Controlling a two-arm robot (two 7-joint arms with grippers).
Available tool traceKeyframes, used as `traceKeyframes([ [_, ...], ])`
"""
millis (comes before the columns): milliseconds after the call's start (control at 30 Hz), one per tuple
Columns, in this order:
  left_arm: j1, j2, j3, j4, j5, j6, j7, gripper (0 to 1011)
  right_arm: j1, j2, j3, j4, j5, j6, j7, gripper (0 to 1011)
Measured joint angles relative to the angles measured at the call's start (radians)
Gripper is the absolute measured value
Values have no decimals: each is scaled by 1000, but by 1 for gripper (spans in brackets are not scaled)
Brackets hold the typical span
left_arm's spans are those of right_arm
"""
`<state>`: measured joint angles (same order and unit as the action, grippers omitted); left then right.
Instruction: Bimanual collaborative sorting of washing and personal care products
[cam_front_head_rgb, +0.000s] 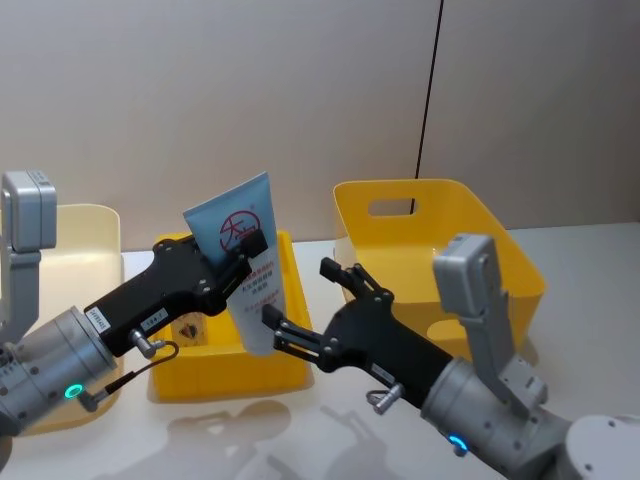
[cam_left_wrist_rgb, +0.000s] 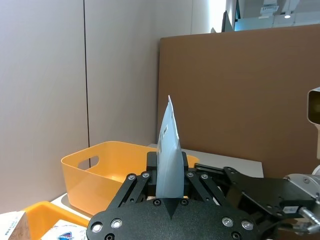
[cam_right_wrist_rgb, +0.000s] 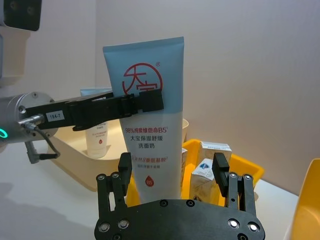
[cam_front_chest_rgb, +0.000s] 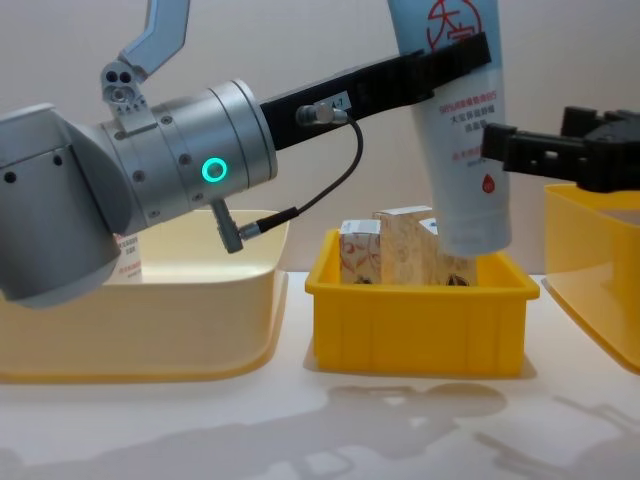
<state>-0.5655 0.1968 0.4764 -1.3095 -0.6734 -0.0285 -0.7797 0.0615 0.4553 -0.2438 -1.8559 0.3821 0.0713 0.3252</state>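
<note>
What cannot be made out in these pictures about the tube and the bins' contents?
Chest view: the upper edge cuts off the top of the blue tube.
Left wrist view: the left gripper hides the tube's lower part.
Chest view: the wall of the small yellow bin hides the bases of the cartons.
Head view: the left gripper and the tube cover most of the cartons; their number is unclear.

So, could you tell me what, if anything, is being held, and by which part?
The left gripper holds the pale-blue tube across its upper body, at the red logo; the right gripper is open, holding nothing.
</note>
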Motion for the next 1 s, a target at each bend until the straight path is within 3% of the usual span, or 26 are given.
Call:
traceKeyframes([
  [567,0,0,0,0,0,0,0,227,103,-52,-71,108,-42,-5,23,1001],
  [1000,0,0,0,0,0,0,0,226,132,-78,-101,153,-76,-9,16,1001],
])
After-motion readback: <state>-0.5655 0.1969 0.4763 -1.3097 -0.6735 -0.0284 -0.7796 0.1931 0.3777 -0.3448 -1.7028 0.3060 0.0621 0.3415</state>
